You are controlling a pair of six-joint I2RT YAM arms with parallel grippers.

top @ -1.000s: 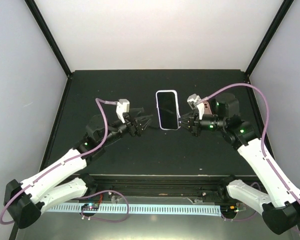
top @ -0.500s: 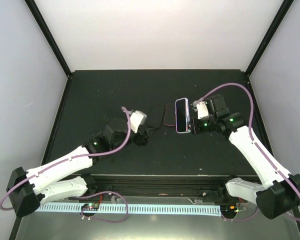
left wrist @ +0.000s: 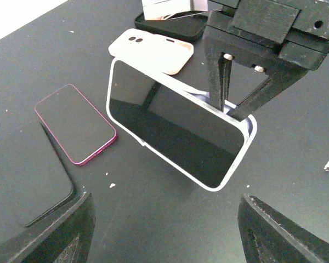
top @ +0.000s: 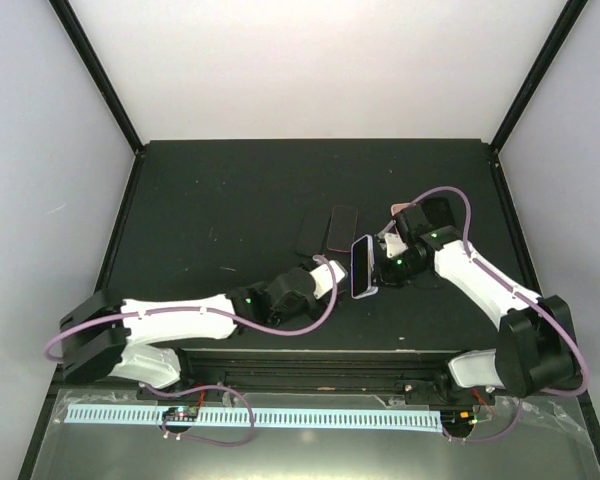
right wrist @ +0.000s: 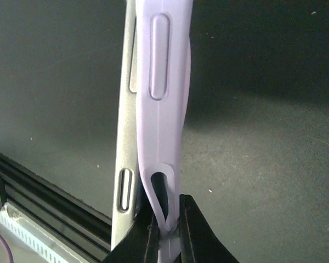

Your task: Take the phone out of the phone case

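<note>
The phone [left wrist: 172, 129] stands on its long edge above the black table, dark screen facing my left wrist camera, still inside the pale lilac phone case [right wrist: 163, 71]. My right gripper [right wrist: 168, 233] is shut on the case's rim at one end, and the phone's silver side [right wrist: 126, 164] shows beside the pinched lip. From above, the phone [top: 361, 265] sits between both grippers near the table's middle. My left gripper [left wrist: 170, 233] is open, its fingers [left wrist: 57, 235] wide apart just short of the phone, nothing between them.
Behind the held phone lie a magenta-edged phone [left wrist: 77, 123], a dark case [left wrist: 27, 175], a peach case [left wrist: 151, 50] and a black case [left wrist: 170, 24]. The table's near rail [top: 320, 355] runs just below the grippers.
The right gripper has stood the cased phone on edge and carried it nearer. The left arm has swung right to face its screen, jaws slightly narrower.
</note>
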